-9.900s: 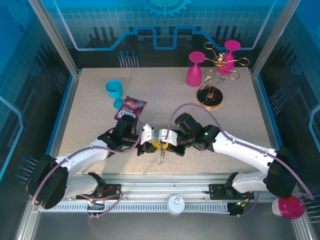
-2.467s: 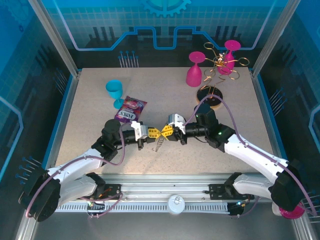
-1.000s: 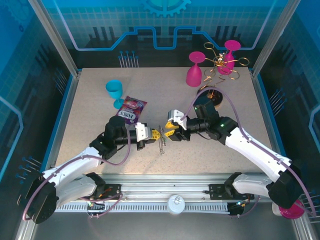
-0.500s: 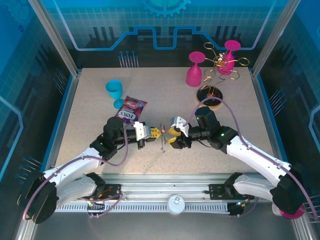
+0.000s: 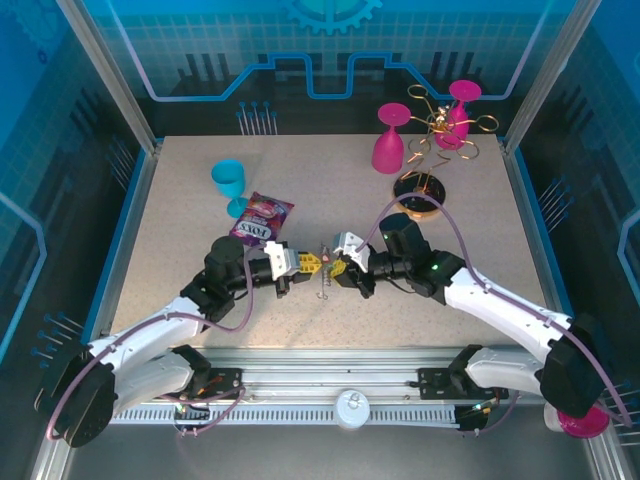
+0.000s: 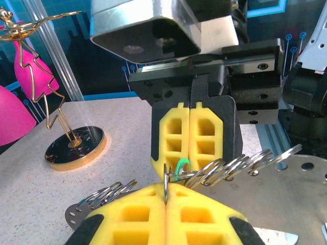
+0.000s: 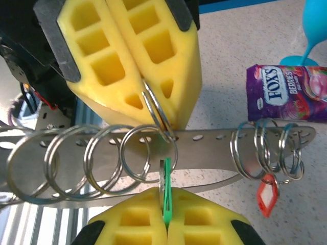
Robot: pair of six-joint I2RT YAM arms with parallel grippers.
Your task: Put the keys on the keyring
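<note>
Right wrist view.

**Right hand** [image 7: 165, 196]: yellow foam-faced fingers pressed fully together, pinching the green plastic tag of the green-tagged key [image 7: 164, 178]. Only the tag shows, and it stands upright out of the seam.

**Left hand** [image 7: 156, 109]: directly opposite, with its fingers likewise closed. It nips one split ring that is threaded on the keyring [image 7: 204, 145].

**Keyring**: a flat grey metal strip, perforated and strung with many split rings, held between the two hands.
- Long axis: it runs side to side across the right wrist view. In the top external view it shows as a thin line running near to far, crosswise to the line joining the hands.
- Red-tagged key [image 7: 265, 196]: hangs from the ring cluster at the end nearer the packet, which is the far end.
- The strip is held clear of the table.

**Table** [image 7: 230, 46]: pale speckled beige top with a blue border along its sides.
- Purple FOX'S sweet packet [image 7: 286, 92]: lies flat, far-left of the hands.
- Turquoise goblet [image 7: 314, 25]: upright, just beyond the packet.
- Gold wire glass rack [image 5: 437, 130]: at the far right on a round dark base, with one magenta glass hung in it.
- Magenta goblet [image 5: 390, 150]: inverted, beside the rack.

**Room**: an enclosure of aluminium posts and blue panels printed with circuit lines and a gear. A metal rail at the near edge carries the arm bases.
</note>
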